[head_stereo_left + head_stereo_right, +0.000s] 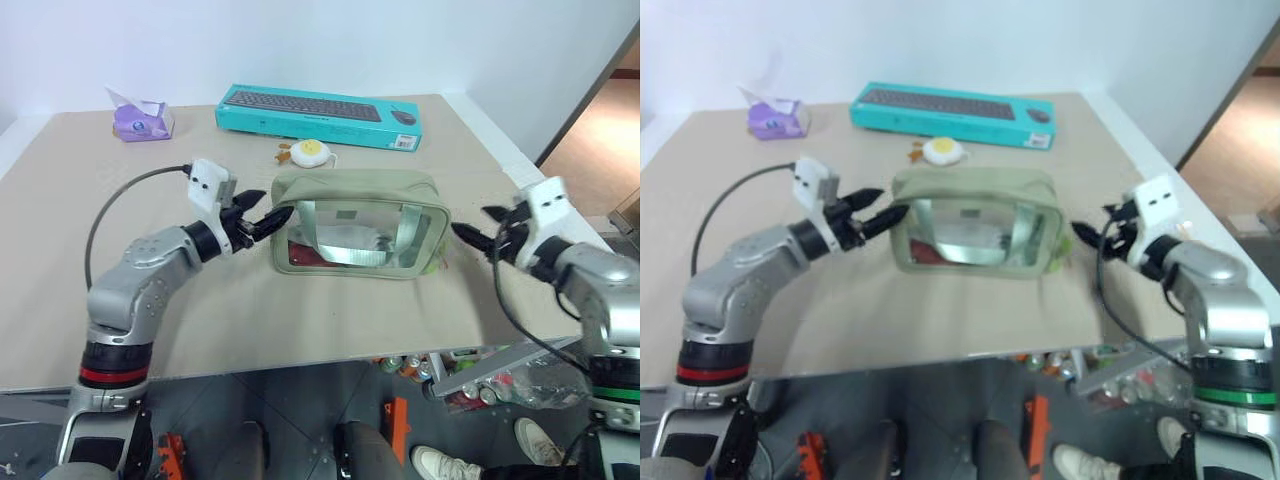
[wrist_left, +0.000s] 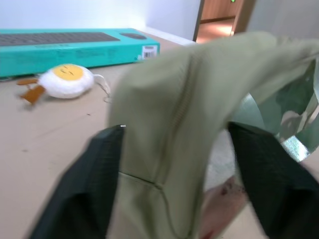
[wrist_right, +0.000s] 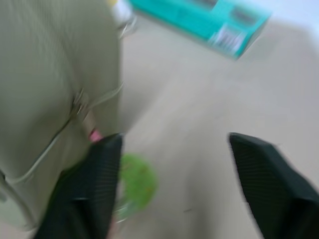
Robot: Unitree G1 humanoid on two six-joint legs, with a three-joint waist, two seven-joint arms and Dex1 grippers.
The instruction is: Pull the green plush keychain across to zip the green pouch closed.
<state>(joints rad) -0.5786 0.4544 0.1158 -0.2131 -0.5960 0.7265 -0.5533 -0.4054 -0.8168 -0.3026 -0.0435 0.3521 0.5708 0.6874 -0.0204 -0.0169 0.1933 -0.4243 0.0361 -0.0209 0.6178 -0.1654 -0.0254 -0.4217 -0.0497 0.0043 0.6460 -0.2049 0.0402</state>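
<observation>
Green pouch point(image 1: 355, 232) sits mid-counter point(image 1: 300, 320): soft sage fabric, boxy with rounded corners, shiny clear window on the near face, two flat green strap handles point(image 1: 410, 235) across it. Zipper runs along the top seam.

Left tool point(image 1: 262, 222): matte black fingers spread, straddling the pouch's left end; left wrist view shows the fabric bulging between them, contact unclear.

Right tool point(image 1: 478, 228): spread, just off the pouch's right end, holding nothing.

Green plush keychain point(image 3: 135, 180): small fuzzy lime blob with a pink bit, lying on the counter by the pouch's right end. Right wrist view shows it beside one finger point(image 3: 89, 184), blurred; in the head views it's a lime sliver at the pouch's right lower corner.

Far side: teal cardboard keyboard box point(image 1: 318, 112), glossy print. Round yellow-and-white plush toy point(image 1: 308, 151) in front of it; left wrist view shows its fuzzy texture and face. Purple tissue pack point(image 1: 142, 120) at far left.

Counter surface is flat matte beige.
</observation>
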